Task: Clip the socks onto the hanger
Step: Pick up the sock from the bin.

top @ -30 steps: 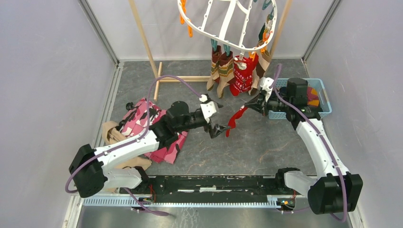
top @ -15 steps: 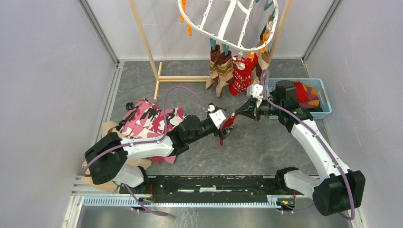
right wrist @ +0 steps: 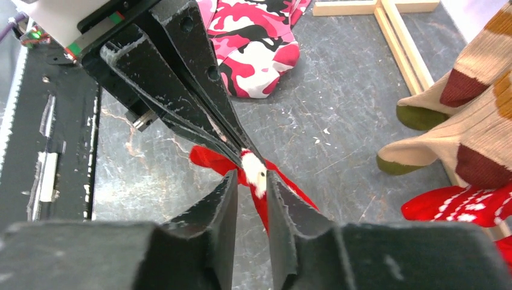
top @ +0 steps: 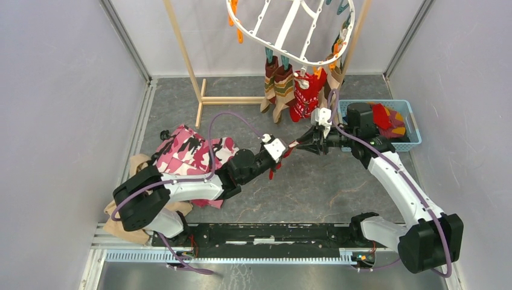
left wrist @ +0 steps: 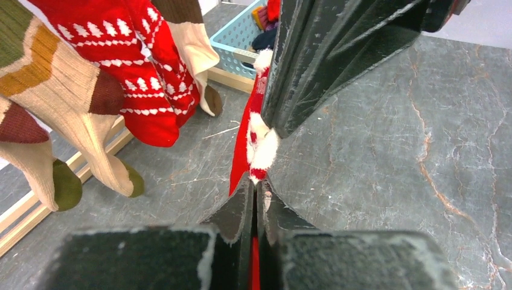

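Mid-table handover: the left gripper point(left wrist: 256, 186) is clamped tight on a red sock point(left wrist: 243, 151) with white trim, a sliver of red showing between its closed jaws. Nose to nose with it, the right gripper point(right wrist: 252, 180) has its jaws parted only narrowly about the sock's white cuff. By the look of the gap, it brackets the cuff rather than pinches it.

In the overhead view the sock's long axis runs from one o'clock, at the cuff between the two grippers, to seven o'clock, where the foot hangs below the left gripper's tips.

The hanger point(top: 282, 31) lies at twelve o'clock from this meeting point, raised above the table. Socks already clipped point(top: 307, 96) dangle from its near-right rim.

The left arm lies low and stretched out, reaching from eight o'clock towards two. The right arm rises from its base to an elbow at the lower right, with its wrist aimed back towards nine.

Both tips are about equally near the hanger. Only the left looks to carry the sock, so any lift to twelve o'clock would likely fall to it.
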